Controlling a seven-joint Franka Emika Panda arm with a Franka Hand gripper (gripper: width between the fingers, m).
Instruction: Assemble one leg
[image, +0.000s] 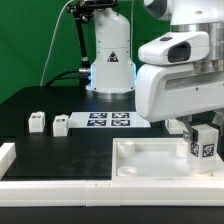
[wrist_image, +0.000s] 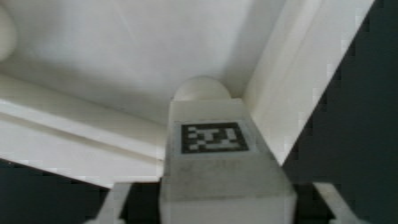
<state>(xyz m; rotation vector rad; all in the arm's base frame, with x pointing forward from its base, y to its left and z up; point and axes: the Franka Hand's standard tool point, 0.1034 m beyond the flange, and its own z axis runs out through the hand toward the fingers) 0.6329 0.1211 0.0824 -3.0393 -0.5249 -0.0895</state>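
My gripper (image: 203, 138) is shut on a leg (image: 203, 146), a small white post with a black-and-white tag facing the camera. It holds the leg upright over the near right corner of the large white tray-like piece (image: 150, 162). In the wrist view the leg (wrist_image: 217, 150) fills the gap between the fingers (wrist_image: 121, 203) of the gripper (wrist_image: 222, 208), with its tip inside the tray's raised rim (wrist_image: 294, 60). I cannot tell whether the tip touches the tray. Two more legs (image: 37, 122) (image: 61, 125) stand on the black table at the exterior view's left.
The marker board (image: 108, 121) lies to the right of the loose legs, in front of the arm's white base (image: 110, 60). A white rail (image: 12, 156) borders the table at the front left. The arm's white body (image: 175, 80) hangs over the tray's right half.
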